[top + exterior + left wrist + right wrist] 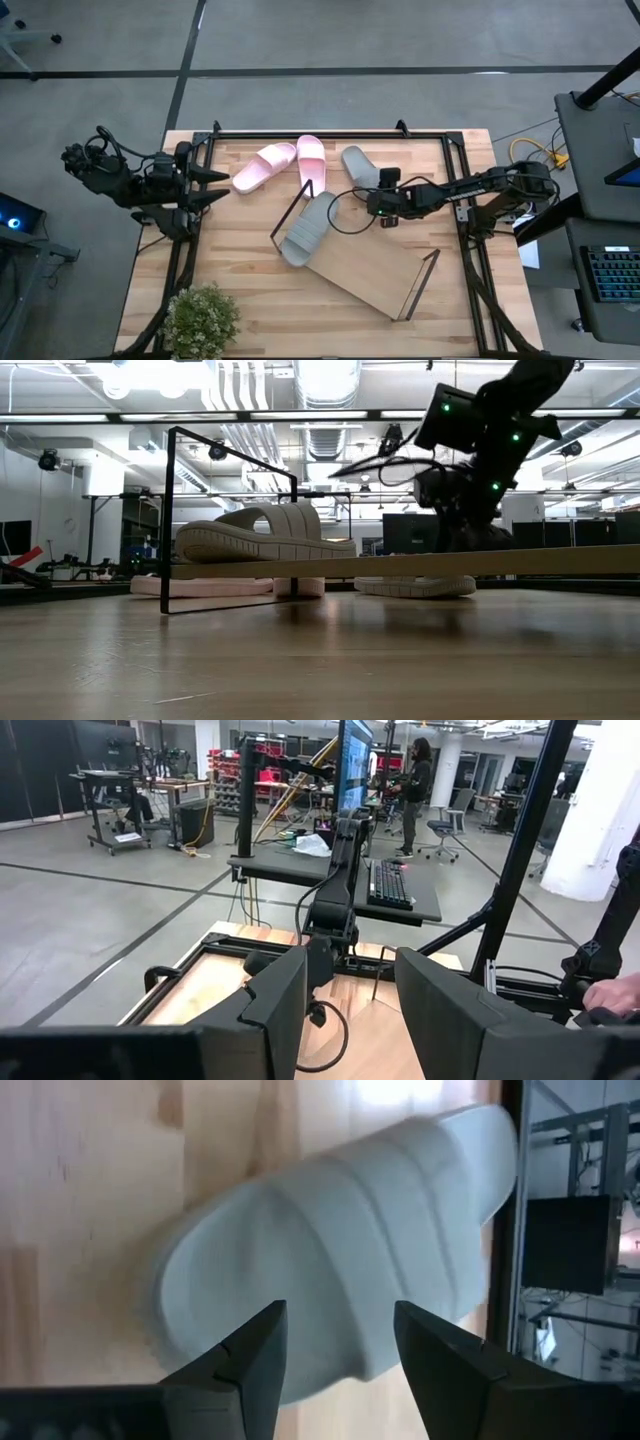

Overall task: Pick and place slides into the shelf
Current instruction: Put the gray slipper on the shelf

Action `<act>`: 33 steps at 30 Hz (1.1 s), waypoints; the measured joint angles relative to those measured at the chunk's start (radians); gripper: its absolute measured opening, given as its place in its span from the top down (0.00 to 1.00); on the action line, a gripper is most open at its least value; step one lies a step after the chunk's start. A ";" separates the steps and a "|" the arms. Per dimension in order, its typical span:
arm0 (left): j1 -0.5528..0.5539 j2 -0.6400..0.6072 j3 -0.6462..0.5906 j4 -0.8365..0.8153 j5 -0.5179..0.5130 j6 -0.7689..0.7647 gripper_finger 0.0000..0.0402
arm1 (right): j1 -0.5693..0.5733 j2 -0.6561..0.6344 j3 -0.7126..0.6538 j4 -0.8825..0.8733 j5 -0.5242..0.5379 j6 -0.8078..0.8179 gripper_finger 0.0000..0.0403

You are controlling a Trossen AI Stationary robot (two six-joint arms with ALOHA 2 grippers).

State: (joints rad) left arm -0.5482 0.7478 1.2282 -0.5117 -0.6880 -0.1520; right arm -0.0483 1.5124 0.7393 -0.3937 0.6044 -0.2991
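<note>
Right gripper (383, 205), fingers partly open above the grey ribbed-strap slide (358, 165) on the tabletop, risks nudging it aside if it descends off-centre.

Grey slide (340, 1250) blurred, pink slides (215, 586) in plain view beside shelf (400, 566)

Robotics lab — concrete floor (400, 35), ceiling ducts (325, 400), monitor desk (400, 890), equipment racks (235, 770)
</note>
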 joint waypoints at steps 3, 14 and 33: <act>0.000 0.004 0.000 0.001 0.000 0.000 0.65 | 0.000 0.003 -0.023 0.016 0.012 -0.016 0.56; 0.000 0.006 0.000 0.008 0.000 -0.003 0.65 | -0.001 0.048 -0.082 0.209 0.095 -0.051 0.56; 0.000 0.045 0.000 0.010 -0.001 -0.052 0.65 | -0.019 0.125 -0.092 0.440 0.235 -0.012 0.59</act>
State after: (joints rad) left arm -0.5484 0.7931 1.2285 -0.5014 -0.6888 -0.2039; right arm -0.0672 1.6375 0.6476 0.0464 0.8394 -0.3107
